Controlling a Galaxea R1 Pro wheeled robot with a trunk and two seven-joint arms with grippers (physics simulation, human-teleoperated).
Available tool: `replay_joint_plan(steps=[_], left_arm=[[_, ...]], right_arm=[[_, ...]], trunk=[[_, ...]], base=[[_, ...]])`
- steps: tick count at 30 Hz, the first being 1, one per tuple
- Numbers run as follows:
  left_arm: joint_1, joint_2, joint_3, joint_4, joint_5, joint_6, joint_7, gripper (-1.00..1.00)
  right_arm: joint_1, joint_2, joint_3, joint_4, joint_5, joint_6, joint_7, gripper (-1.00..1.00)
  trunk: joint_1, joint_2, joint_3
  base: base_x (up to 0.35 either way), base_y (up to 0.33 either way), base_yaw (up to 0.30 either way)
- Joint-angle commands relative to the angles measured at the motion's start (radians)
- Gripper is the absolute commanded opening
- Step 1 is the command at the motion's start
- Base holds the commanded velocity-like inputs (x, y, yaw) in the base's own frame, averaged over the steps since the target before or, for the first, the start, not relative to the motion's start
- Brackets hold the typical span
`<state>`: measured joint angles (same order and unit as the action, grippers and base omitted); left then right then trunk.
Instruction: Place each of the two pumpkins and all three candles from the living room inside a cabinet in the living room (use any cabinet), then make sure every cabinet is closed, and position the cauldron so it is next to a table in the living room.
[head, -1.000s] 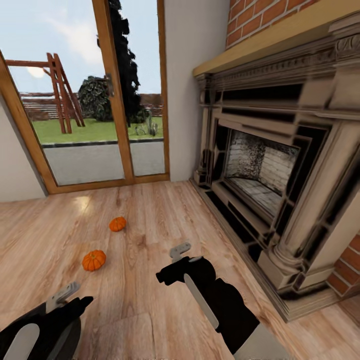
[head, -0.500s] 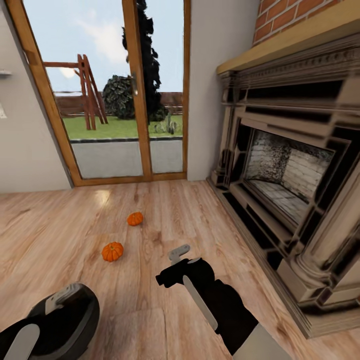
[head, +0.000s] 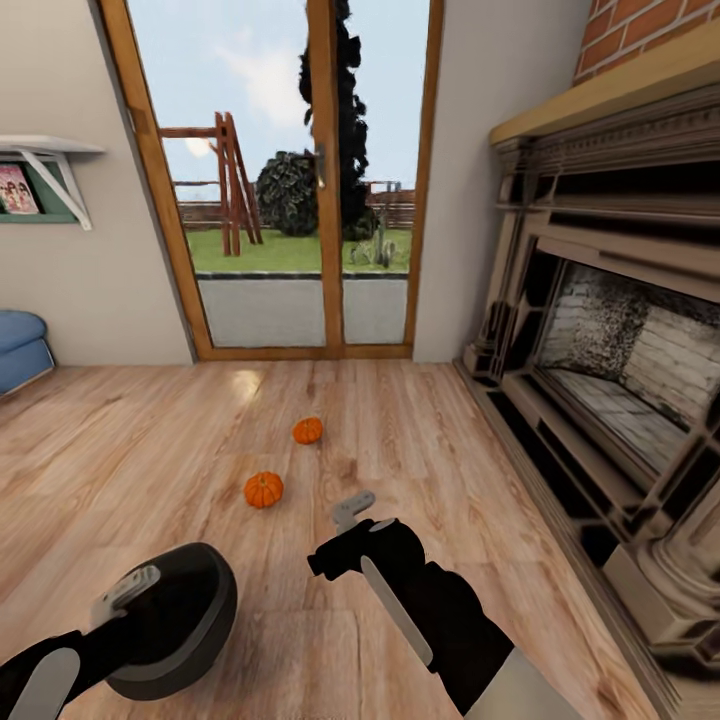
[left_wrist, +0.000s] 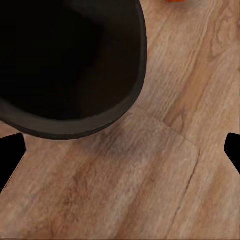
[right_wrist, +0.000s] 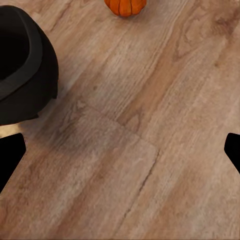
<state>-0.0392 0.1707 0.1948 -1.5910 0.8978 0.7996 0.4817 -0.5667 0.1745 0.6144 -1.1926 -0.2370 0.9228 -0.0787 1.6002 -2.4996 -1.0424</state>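
Note:
Two orange pumpkins lie on the wooden floor ahead, the nearer one (head: 263, 489) and the farther one (head: 307, 430) close together. The black cauldron (head: 170, 620) sits on the floor at the lower left. My left gripper (head: 125, 592) hovers over its rim. In the left wrist view the left gripper (left_wrist: 120, 155) is open with bare floor between its fingertips, and the cauldron (left_wrist: 70, 65) lies just beyond them. My right gripper (head: 352, 508) hangs open over the floor right of the nearer pumpkin. The right wrist view shows the right gripper (right_wrist: 120, 155), the cauldron (right_wrist: 25, 65) and one pumpkin (right_wrist: 125, 6).
A large stone fireplace (head: 620, 370) runs along the right side. A wood-framed glass patio door (head: 320, 200) stands straight ahead. At the left are a blue cushion (head: 18, 350) and a wall shelf (head: 45, 160). Wooden floor stretches between them.
The whole picture has slid right, so the camera has turned left. The blue cushion and shelf have come into view. Both arms keep the same pose.

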Motion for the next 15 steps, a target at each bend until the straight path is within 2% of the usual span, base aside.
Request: replay_joint_plan(steps=[1,7,9,15], left_arm=[[-0.001,0.0,0.0,-0.001,0.01,0.003,0.009,1.0],[-0.001,0.0,0.001,0.0,0.01,0.003,0.009,1.0],[0.011,0.011,0.013,0.012,0.004,0.006,0.021,1.0],[0.044,0.045,0.043,0.014,0.006,0.009,0.054,1.0]], right_arm=[[-0.001,0.0,0.001,-0.001,-0.008,0.004,-0.008,1.0],[-0.001,0.0,-0.001,-0.001,-0.007,0.003,-0.008,1.0],[-0.004,-0.003,-0.012,-0.012,-0.008,0.015,-0.001,1.0],[-0.001,-0.003,-0.012,-0.027,-0.004,0.023,0.0,1.0]], trunk=[[0.0,0.0,-0.002],[0.0,0.0,-0.008],[0.0,0.0,-0.008],[0.0,0.0,-0.008]], base=[[0.0,0.0,0.254],[0.0,0.0,0.221],[0.0,0.0,0.0],[0.0,0.0,0.0]])
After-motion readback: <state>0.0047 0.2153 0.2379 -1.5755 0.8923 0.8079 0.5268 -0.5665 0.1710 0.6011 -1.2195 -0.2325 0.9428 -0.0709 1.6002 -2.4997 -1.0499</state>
